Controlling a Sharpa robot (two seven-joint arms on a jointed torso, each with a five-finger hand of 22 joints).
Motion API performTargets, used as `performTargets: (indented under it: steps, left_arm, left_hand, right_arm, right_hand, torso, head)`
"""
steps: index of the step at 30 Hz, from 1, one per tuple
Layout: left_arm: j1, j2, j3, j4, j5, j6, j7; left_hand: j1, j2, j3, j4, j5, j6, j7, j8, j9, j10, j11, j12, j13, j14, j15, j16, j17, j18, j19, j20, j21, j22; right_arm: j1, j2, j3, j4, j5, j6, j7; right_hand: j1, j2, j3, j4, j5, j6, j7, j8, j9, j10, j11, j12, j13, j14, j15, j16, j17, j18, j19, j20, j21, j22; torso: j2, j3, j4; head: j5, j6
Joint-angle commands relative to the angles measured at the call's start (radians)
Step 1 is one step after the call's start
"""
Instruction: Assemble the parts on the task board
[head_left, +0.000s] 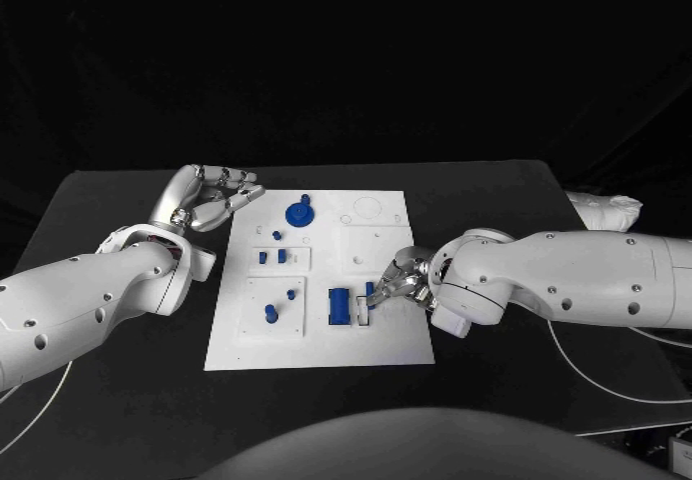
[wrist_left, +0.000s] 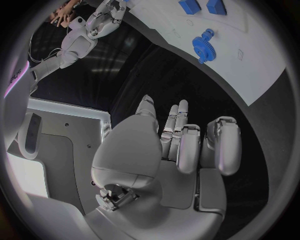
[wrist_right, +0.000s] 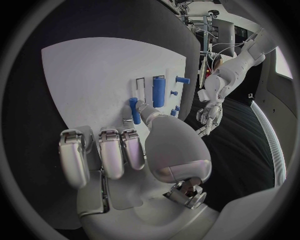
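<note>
Board (head_left: 378, 340) flat at mid-table (head_left: 130, 400). Right hand (head_left: 400, 283) over board's right-centre, thumb and a finger closing near a slim blue peg (wrist_right: 134, 109) beside a larger blue block (head_left: 339, 304) seated in the board. Left hand (head_left: 216, 197) off board's far-left edge, fingers curled inward, holding nothing. Blue gear (head_left: 300, 212) near board's far edge. Further small blue parts (head_left: 278, 306) on board's left half.
</note>
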Motion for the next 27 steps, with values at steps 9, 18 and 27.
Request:
performTargets:
  steps: [9,18,27]
  left_arm:
    - [0.0,0.003,0.001,0.001,-0.004,0.013,0.004]
    - [0.0,0.003,0.001,0.001,-0.005,0.013,0.004]
    - [0.0,0.004,0.001,0.001,-0.005,0.013,0.003]
  left_hand:
    - [0.002,0.012,-0.004,0.0,0.004,0.002,-0.003,-0.001,0.001,0.004,0.0,0.004,-0.001,0.079,0.001,-0.006,0.173,0.0,0.034,0.002,-0.006,0.223]
    - [0.007,0.016,-0.007,0.001,0.005,0.003,-0.004,-0.001,0.001,0.004,-0.001,0.004,-0.001,0.079,0.0,-0.006,0.173,0.0,0.034,0.002,-0.006,0.223]
    - [0.007,0.016,-0.007,0.001,0.005,0.003,-0.004,-0.001,0.001,0.004,-0.001,0.004,-0.001,0.079,0.0,-0.006,0.173,0.0,0.034,0.002,-0.006,0.223]
  right_arm:
    - [-0.011,0.011,-0.01,-0.012,-0.002,0.012,-0.017]
    - [-0.011,0.012,-0.01,-0.015,0.002,0.008,-0.017]
    - [-0.011,0.013,-0.01,-0.021,0.005,0.007,-0.019]
  right_hand:
    - [0.009,0.003,-0.006,0.0,-0.002,-0.224,0.071,-0.047,-0.798,0.105,-0.001,-0.003,0.263,0.102,-0.004,0.004,0.263,-0.007,0.106,0.0,0.004,0.263]
    - [0.02,0.025,-0.016,0.005,0.001,-0.129,0.059,-0.002,-0.788,0.105,-0.011,-0.003,0.263,0.102,-0.011,0.004,0.263,-0.007,0.106,-0.005,0.004,0.263]
    - [0.035,0.045,-0.02,0.012,0.001,-0.045,0.017,0.011,-0.792,0.105,-0.052,-0.003,0.263,0.102,-0.045,0.004,0.263,-0.007,0.106,-0.034,0.004,0.263]
  torso:
    - [0.0,0.0001,-0.0001]
    - [0.0,-0.0003,0.0001]
    - [0.0,0.0,-0.0001]
  head:
    - [-0.002,0.0]
    - [-0.004,0.0]
    - [-0.004,0.0]
